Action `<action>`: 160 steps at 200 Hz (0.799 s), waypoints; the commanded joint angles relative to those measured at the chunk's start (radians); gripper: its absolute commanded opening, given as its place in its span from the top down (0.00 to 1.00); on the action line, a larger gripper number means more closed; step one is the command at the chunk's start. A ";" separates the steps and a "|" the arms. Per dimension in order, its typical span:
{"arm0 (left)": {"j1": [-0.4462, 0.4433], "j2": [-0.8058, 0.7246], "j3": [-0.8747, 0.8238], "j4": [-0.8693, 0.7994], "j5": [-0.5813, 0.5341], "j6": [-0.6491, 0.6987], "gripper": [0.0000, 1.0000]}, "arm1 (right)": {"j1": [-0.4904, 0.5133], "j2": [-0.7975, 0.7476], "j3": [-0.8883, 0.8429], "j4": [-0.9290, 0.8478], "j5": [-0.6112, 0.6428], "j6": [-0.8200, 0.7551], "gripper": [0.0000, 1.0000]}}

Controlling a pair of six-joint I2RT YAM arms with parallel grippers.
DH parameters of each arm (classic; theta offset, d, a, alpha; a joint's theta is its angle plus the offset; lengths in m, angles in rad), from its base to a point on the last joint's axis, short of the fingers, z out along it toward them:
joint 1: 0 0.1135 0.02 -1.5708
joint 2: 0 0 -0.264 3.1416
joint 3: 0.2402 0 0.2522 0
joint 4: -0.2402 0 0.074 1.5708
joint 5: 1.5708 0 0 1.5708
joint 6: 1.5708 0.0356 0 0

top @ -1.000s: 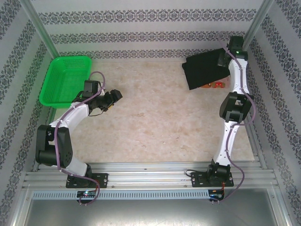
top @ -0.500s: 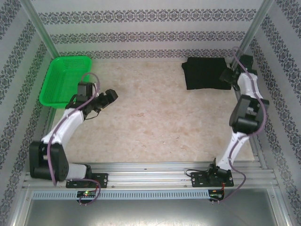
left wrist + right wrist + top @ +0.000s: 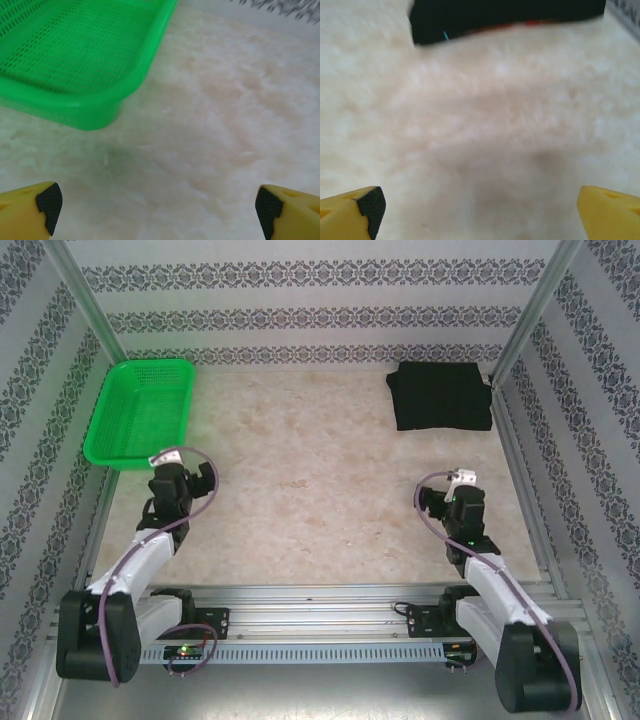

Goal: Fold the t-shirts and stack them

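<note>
Table [image 3: 320, 470] — t-shirts [image 3: 440, 395] far (beyond right tool [image 3: 480, 205]).

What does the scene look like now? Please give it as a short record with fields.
black tee: folded, flat at the far right corner of the table
pink tee: under the black tee; an orange-red sliver peeks out at its near edge
basket: green, far left on the table
left gripper: open, holds nothing, over bare table near the basket
right gripper: open, holds nothing, over bare table short of the tees
stack: looks done
</note>
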 commanded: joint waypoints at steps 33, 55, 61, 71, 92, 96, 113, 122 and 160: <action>0.007 0.422 -0.104 0.776 0.046 0.199 0.00 | 0.006 0.472 0.087 0.673 0.065 -0.095 0.02; 0.007 0.439 -0.055 0.640 0.054 0.187 0.00 | 0.001 0.553 0.155 0.623 0.062 -0.083 0.02; 0.007 0.465 -0.052 0.707 0.047 0.192 0.00 | -0.004 0.553 0.166 0.604 0.064 -0.080 0.02; 0.006 0.504 -0.057 0.761 0.057 0.207 0.00 | 0.010 0.604 0.144 0.747 0.087 -0.090 0.02; 0.007 0.497 -0.033 0.723 0.061 0.210 0.00 | 0.012 0.559 0.169 0.622 0.081 -0.098 0.02; 0.007 0.495 -0.036 0.719 0.067 0.209 0.00 | 0.016 0.560 0.170 0.625 0.086 -0.105 0.02; 0.007 0.482 -0.024 0.669 0.067 0.205 0.00 | 0.018 0.569 0.172 0.631 0.039 -0.121 0.02; 0.007 0.489 -0.029 0.694 0.068 0.208 0.00 | 0.014 0.573 0.178 0.622 0.015 -0.126 0.02; 0.007 0.482 -0.026 0.676 0.066 0.206 0.00 | -0.008 0.574 0.176 0.624 -0.033 -0.112 0.02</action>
